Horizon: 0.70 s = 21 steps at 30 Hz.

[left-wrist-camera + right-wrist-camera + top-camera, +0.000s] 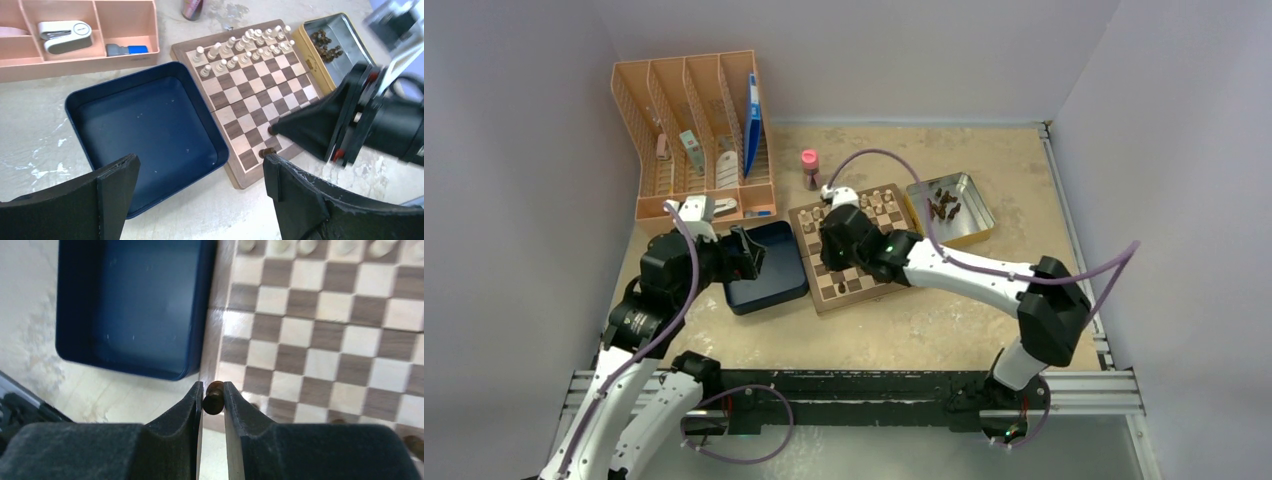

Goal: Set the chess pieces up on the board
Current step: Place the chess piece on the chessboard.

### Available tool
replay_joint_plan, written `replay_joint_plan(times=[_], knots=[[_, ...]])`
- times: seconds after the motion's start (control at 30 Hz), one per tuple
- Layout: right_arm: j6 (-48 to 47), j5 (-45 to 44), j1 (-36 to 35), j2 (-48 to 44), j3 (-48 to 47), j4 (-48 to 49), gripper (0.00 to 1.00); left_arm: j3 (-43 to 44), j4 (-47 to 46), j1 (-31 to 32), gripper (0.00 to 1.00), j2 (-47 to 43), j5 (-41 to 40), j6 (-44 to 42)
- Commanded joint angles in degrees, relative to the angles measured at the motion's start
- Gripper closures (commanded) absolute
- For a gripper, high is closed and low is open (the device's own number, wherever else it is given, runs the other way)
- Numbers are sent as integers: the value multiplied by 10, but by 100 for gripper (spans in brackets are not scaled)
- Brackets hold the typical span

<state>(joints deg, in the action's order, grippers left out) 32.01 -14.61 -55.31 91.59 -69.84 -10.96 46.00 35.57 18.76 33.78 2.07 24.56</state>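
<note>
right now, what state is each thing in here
right gripper, shut on a dark chess piece over the board's left edge
left gripper, open, above the blue box
blue box, open-topped, no lid
tin, open, dark chess pieces inside
pale pieces, upright in two rows at the board's far side

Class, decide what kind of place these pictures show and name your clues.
Probably a robot test cell: plain walls box in the table, the left arm and right arm are mounted on a metal rail, and a chessboard sits staged beside a tin of dark pieces.
</note>
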Motion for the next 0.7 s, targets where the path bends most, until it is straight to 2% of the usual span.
replay_joint_plan(times=[0.0, 0.37, 0.67], knots=[[28, -14, -41, 35, -15, -14, 78, 13, 1, -4, 5, -15, -55, 17], [73, -62, -96, 83, -15, -26, 78, 6, -1, -4, 5, -63, -89, 24], [90, -101, -102, 91, -24, -49, 77, 6, 1, -4, 5, -67, -90, 26]])
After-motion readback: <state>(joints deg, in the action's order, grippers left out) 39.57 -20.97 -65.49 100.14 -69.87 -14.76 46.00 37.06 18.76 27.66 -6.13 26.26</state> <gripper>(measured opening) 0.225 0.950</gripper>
